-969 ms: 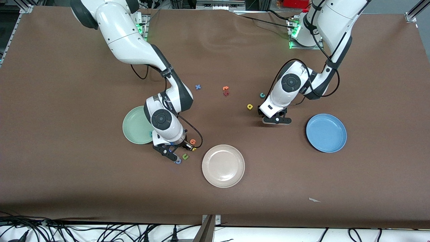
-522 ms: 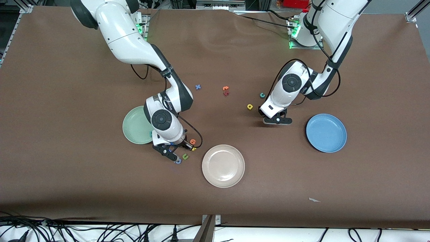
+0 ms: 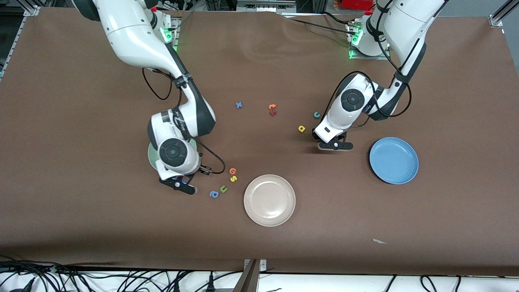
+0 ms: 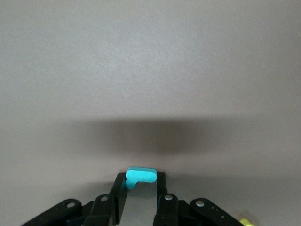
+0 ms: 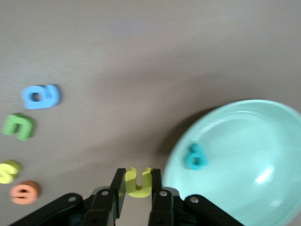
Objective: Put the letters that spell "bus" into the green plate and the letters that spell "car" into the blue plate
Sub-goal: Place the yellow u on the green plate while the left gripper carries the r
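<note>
My right gripper (image 5: 138, 181) is shut on the yellow u (image 5: 138, 182), well above the table beside the rim of the green plate (image 5: 244, 141). The teal b (image 5: 195, 156) lies in that plate. In the front view the right gripper (image 3: 181, 186) and its wrist hide most of the green plate (image 3: 151, 153). The yellow s (image 3: 233, 178) lies nearby. My left gripper (image 4: 140, 181) is shut on the teal r (image 4: 140, 175), low over the table between the yellow a (image 3: 301, 129) and the blue plate (image 3: 393, 160). The teal c (image 3: 316, 115) lies beside the left arm's wrist.
A cream-white plate (image 3: 269, 200) sits nearer the camera, mid-table. An orange letter (image 3: 232, 170), a green u (image 3: 223, 188) and a blue a (image 3: 214, 194) lie beside the yellow s. A blue x (image 3: 239, 105) and an orange and dark red pair (image 3: 272, 109) lie mid-table.
The right gripper has moved from beside the green u and blue a toward the green plate, carrying the yellow u. The left gripper has shut on the teal r and stayed in place.
</note>
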`<state>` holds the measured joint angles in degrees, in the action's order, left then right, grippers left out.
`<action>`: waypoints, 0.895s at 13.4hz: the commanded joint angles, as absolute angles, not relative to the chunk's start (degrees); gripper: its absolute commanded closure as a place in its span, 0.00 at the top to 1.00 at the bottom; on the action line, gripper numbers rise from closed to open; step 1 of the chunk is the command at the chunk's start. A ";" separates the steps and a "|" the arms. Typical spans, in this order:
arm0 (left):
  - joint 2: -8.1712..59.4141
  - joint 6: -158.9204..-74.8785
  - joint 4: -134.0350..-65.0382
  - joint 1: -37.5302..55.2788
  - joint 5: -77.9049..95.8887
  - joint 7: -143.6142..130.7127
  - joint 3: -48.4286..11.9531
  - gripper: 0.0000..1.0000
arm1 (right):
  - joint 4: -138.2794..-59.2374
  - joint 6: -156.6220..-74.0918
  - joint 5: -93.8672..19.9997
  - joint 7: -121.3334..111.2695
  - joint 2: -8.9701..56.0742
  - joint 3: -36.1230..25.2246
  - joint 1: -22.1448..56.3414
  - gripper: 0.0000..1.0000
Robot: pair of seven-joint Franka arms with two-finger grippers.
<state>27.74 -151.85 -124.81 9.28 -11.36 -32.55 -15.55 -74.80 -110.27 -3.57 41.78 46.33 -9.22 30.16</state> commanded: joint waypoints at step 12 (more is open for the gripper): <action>22.50 -143.09 -120.86 -5.78 -13.62 -17.61 -15.03 0.24 | -72.16 -120.02 -3.87 45.08 48.59 -2.30 30.32 0.84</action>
